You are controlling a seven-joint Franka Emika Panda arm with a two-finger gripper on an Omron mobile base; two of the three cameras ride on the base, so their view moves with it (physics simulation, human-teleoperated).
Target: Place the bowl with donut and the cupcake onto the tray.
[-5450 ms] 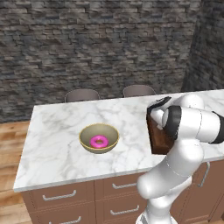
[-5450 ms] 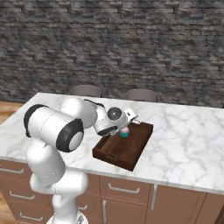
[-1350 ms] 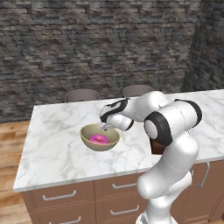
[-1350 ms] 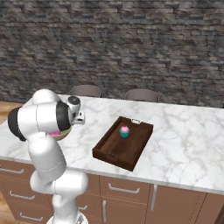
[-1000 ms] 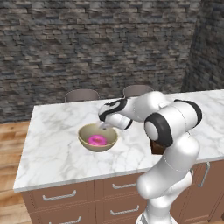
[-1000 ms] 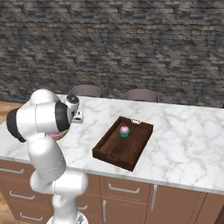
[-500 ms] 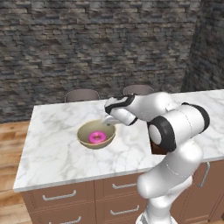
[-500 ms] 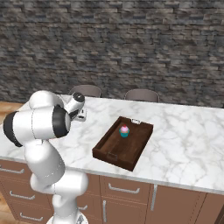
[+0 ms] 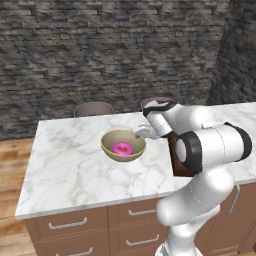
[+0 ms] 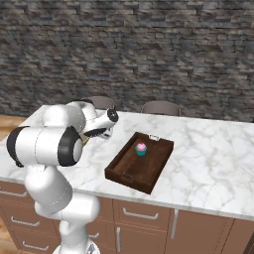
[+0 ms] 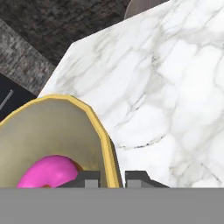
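Observation:
The tan bowl [image 9: 123, 145] hangs a little above the marble counter [image 9: 75, 170] with the pink donut [image 9: 121, 148] inside it. My gripper [image 9: 139, 133] is shut on the bowl's right rim. In the hand view the bowl [image 11: 57, 127] has its yellow rim pinched between the fingertips [image 11: 89, 177] of my gripper [image 11: 113, 177], with the donut [image 11: 46, 173] at lower left. The dark brown tray [image 10: 140, 161] lies to the right on the counter, and the teal-wrapped cupcake [image 10: 141, 148] stands upright in its far half. My arm hides most of the tray [image 9: 176, 162] in the left base view.
Two grey chair backs [image 9: 93, 108] [image 10: 160, 107] stand behind the counter, in front of a dark stone wall. Bare marble [image 10: 213, 158] stretches right of the tray. Drawer fronts [image 9: 70, 225] run under the counter's near edge.
The jaws closed on the bowl's rim. The bowl with the donut has since risen off the counter and shifted right toward the tray. Tray and cupcake have not moved.

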